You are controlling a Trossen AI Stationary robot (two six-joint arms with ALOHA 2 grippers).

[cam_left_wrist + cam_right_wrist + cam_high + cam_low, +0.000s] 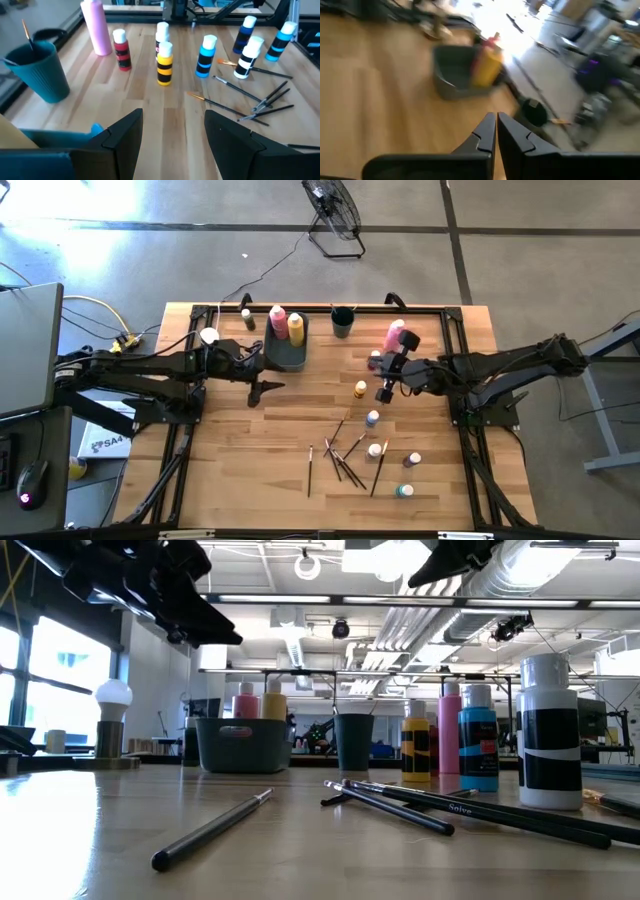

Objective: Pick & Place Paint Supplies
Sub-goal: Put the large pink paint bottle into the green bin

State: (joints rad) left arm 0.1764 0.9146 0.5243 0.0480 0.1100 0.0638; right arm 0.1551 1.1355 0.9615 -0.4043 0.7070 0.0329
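The right gripper (385,394) hangs above the table near 2 o'clock, just beside the red bottle (375,360) and the yellow bottle (360,389). Its fingers (487,131) are pressed together with nothing between them. The left gripper (262,387) waits near 10 o'clock, just in front of the grey bin (284,353), its jaws apart and empty.

The bin already holds a pink squeeze bottle (278,317) and a yellow squeeze bottle (296,327). A teal cup (342,322) stands at 12 o'clock with a brush (25,31) in it. Another pink bottle (393,334) stands by the right arm. More small bottles (373,418) trail toward 5 o'clock, and loose brushes (345,460) lie scattered near 6 o'clock.

The right arm looks to be between picks, with most of the supplies not yet moved. The next move calls for opening the jaws, lining up over one bottle, probably the pink one at the back right, and coming down squarely without knocking its neighbours.
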